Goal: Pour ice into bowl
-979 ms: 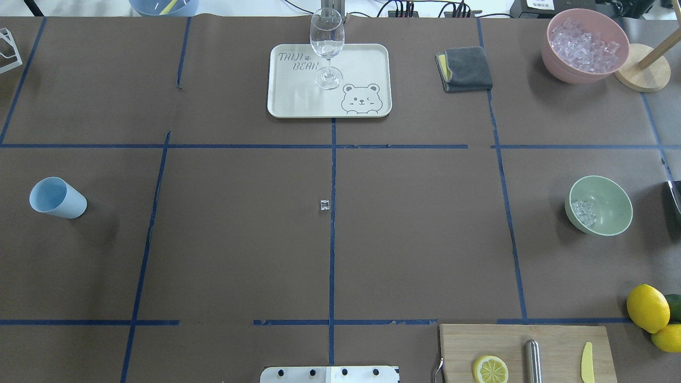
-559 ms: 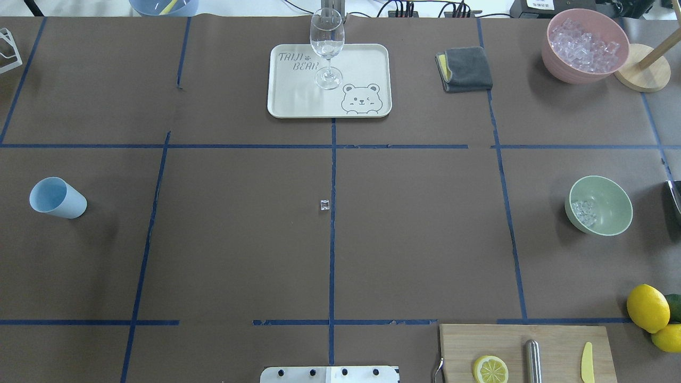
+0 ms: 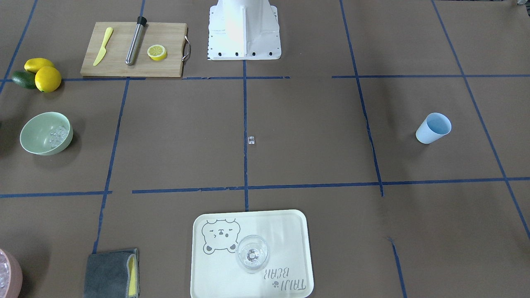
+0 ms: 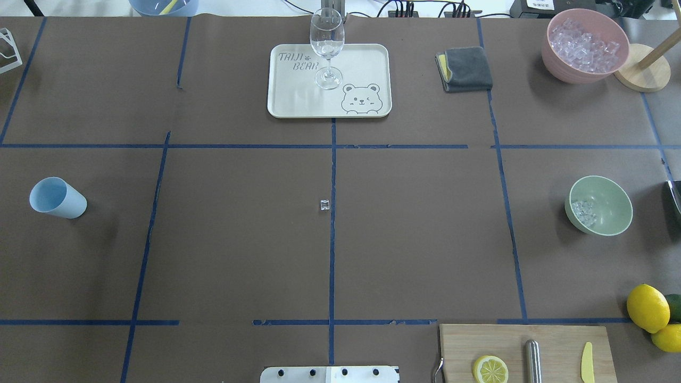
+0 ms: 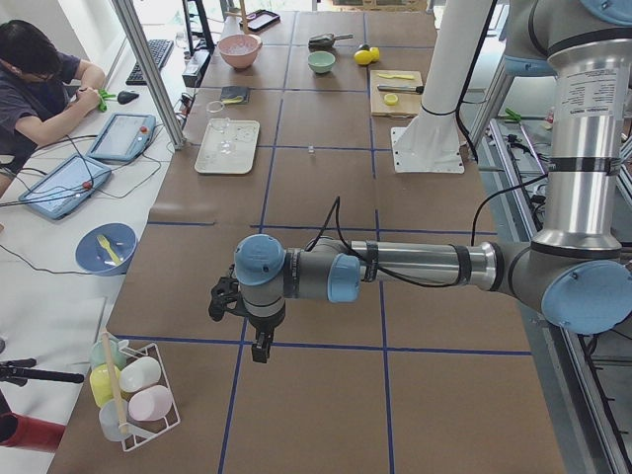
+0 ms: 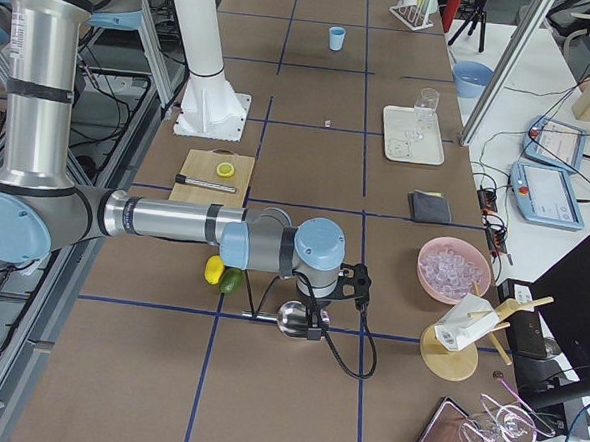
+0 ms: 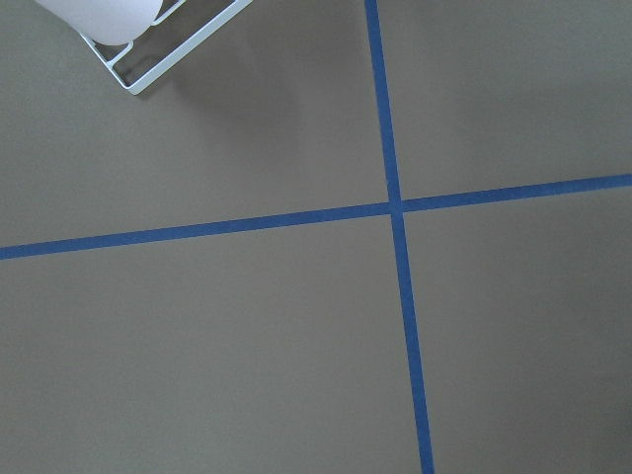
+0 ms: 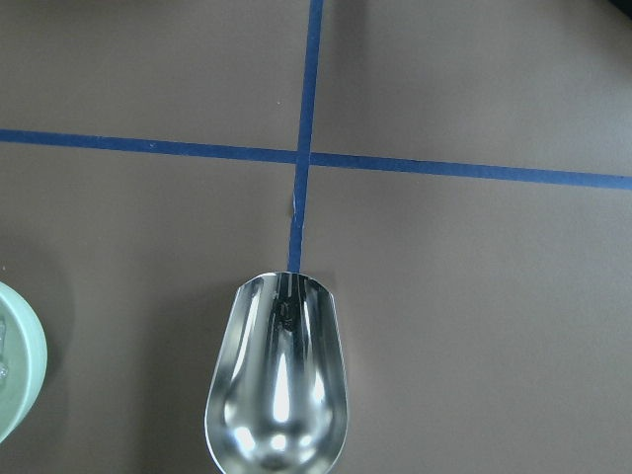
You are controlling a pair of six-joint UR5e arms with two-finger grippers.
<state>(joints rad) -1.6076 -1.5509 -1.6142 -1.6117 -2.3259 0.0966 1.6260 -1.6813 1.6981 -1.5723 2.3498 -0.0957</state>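
Scoop (image 8: pixel 276 385) empty at right gripper (image 6: pixel 316 325); opening indiscernible; ice (image 4: pixel 584 212) in bowl (image 4: pixel 617 206)

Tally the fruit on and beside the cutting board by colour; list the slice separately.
Whole yellow lemons: 2
Green fruit: 1
Lemon slice: 1
Total: 4

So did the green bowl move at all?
No. The bowl sits in the same spot as before, just right of the blue tape line.
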